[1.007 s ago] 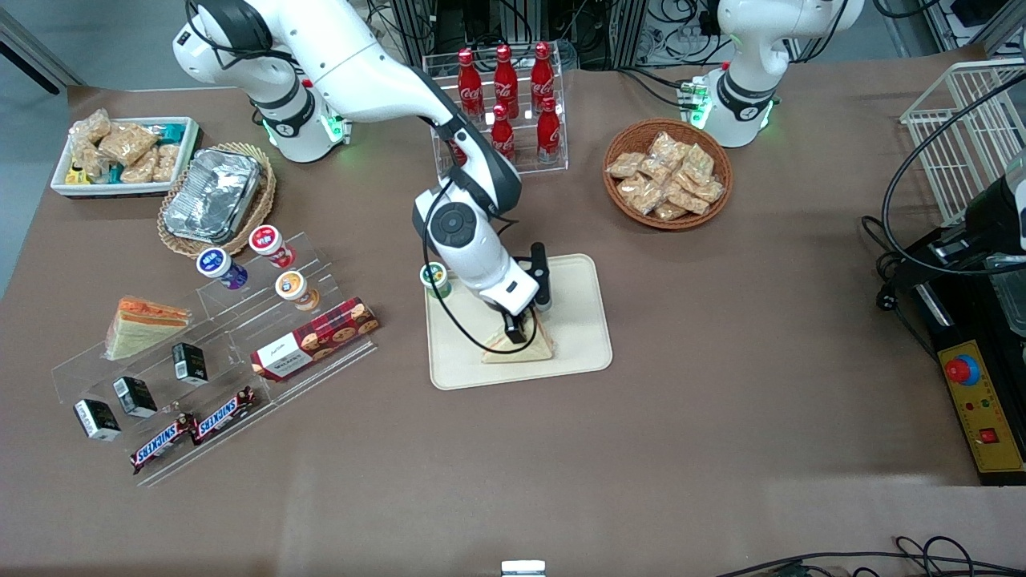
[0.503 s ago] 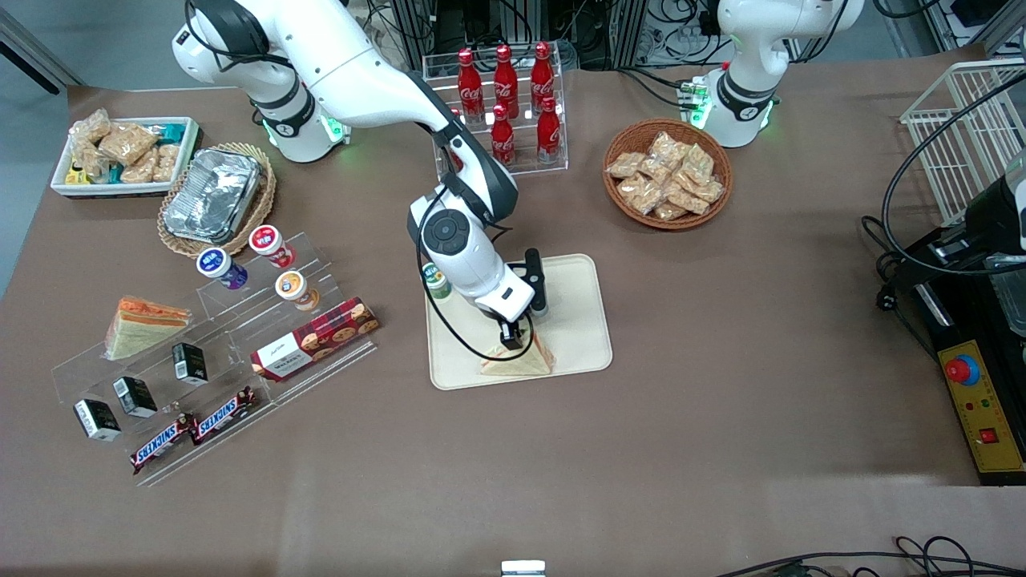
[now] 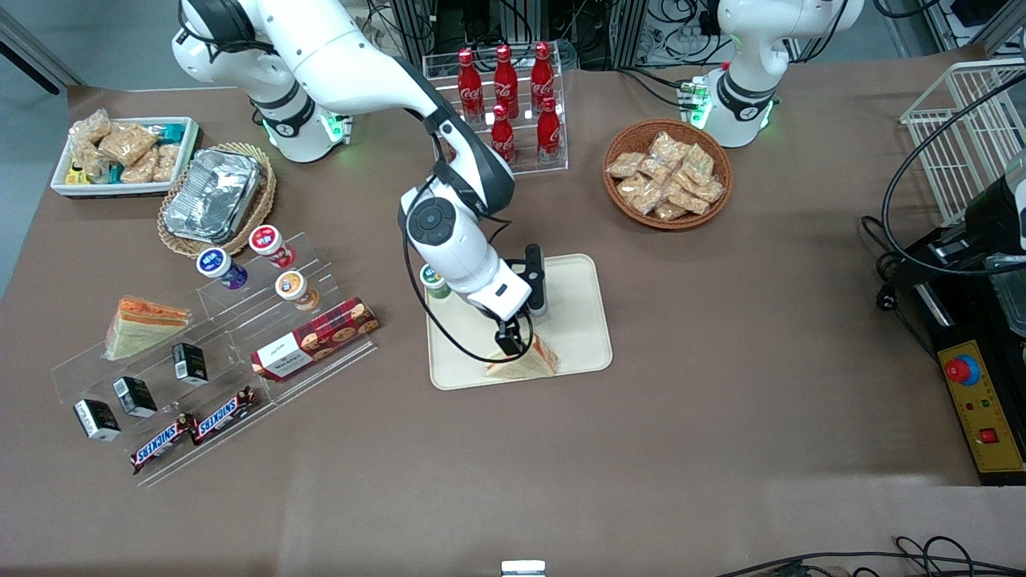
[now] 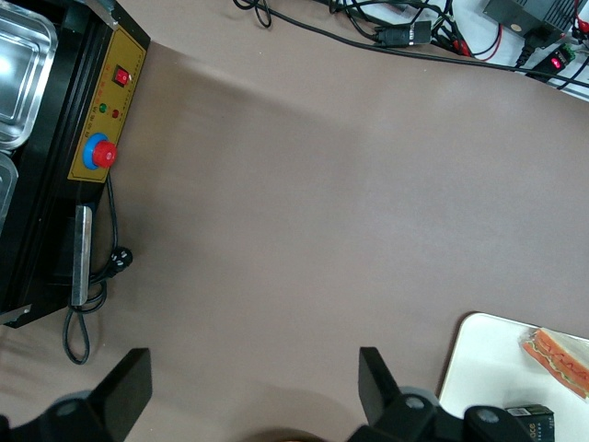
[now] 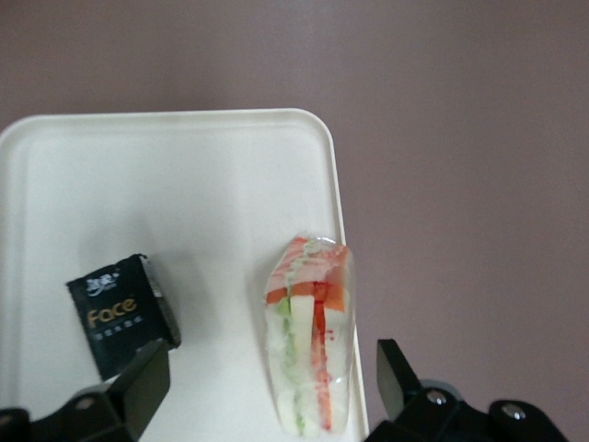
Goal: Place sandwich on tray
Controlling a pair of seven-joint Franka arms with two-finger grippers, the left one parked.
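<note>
The sandwich (image 3: 525, 365), a wrapped wedge with orange and green layers, lies on the cream tray (image 3: 579, 320) close to the tray edge nearest the front camera. My right gripper (image 3: 510, 344) hangs just above it, open, with nothing between its fingers. In the right wrist view the sandwich (image 5: 309, 336) lies on the tray (image 5: 184, 203) between the spread fingers of the gripper (image 5: 271, 391), and neither finger touches it. The sandwich (image 4: 561, 354) and tray (image 4: 488, 368) also show in the left wrist view.
A small black packet (image 5: 124, 313) lies on the tray beside the sandwich. A green-lidded cup (image 3: 434, 278) stands at the tray's corner. A second wedge sandwich (image 3: 144, 323) sits on the clear display steps (image 3: 200, 353) toward the working arm's end. A cola rack (image 3: 505, 104) and a snack basket (image 3: 667, 172) stand farther back.
The right arm has risen and drawn back a little, so more of the sandwich shows under the gripper. The sandwich stays lying on the tray.
</note>
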